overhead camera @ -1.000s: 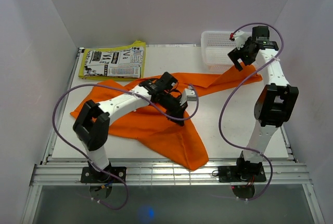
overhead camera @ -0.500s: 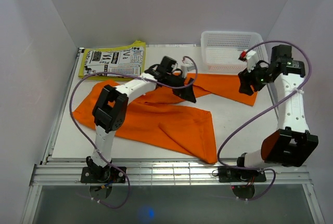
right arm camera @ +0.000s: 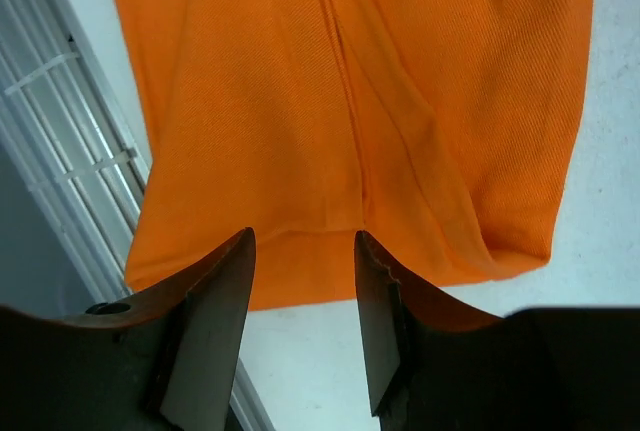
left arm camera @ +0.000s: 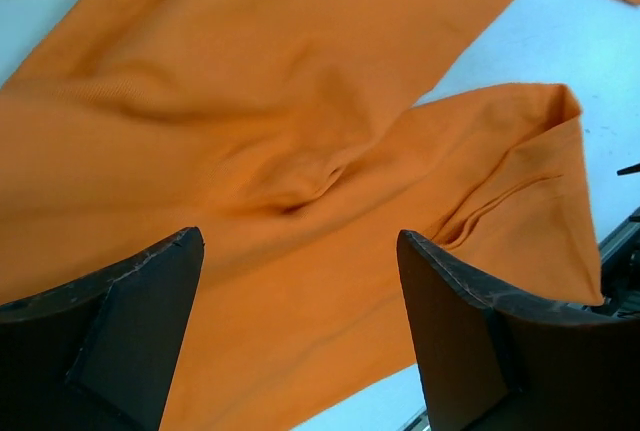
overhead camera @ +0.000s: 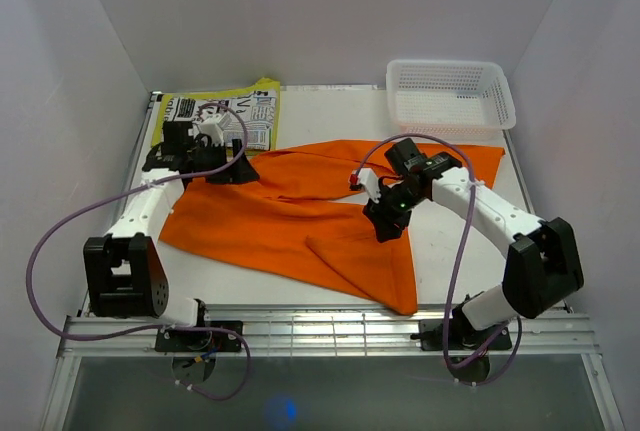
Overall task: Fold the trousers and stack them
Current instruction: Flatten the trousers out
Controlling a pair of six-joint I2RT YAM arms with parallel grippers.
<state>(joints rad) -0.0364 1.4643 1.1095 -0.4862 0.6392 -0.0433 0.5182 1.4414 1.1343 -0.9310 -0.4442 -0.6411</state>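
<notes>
While you look down from above, a white table (overhead camera: 340, 116) boxed in by three plain white walls (overhead camera: 320, 11) carries one pair of orange trousers (overhead camera: 290, 221), spread rumpled across its middle, with one leg reaching toward the far right corner and a folded-over end lying by the metal rail (overhead camera: 330, 336) at the near edge. You have one white mesh basket (overhead camera: 447, 62) in the far right corner, its bottom showing through, and the trouser leg stops just short of it. One folded cloth (overhead camera: 215, 121), yellow with black-and-white print, lies in the far left corner. Your two arms are both over the trousers. The left gripper (overhead camera: 238, 173) hangs above the garment's far left edge, and its wrist camera shows the jaws spread wide over creased fabric with nothing between them. The right gripper (overhead camera: 386, 229) sits over the near right part, where its own camera shows the jaws parted above a hem, holding nothing.
</notes>
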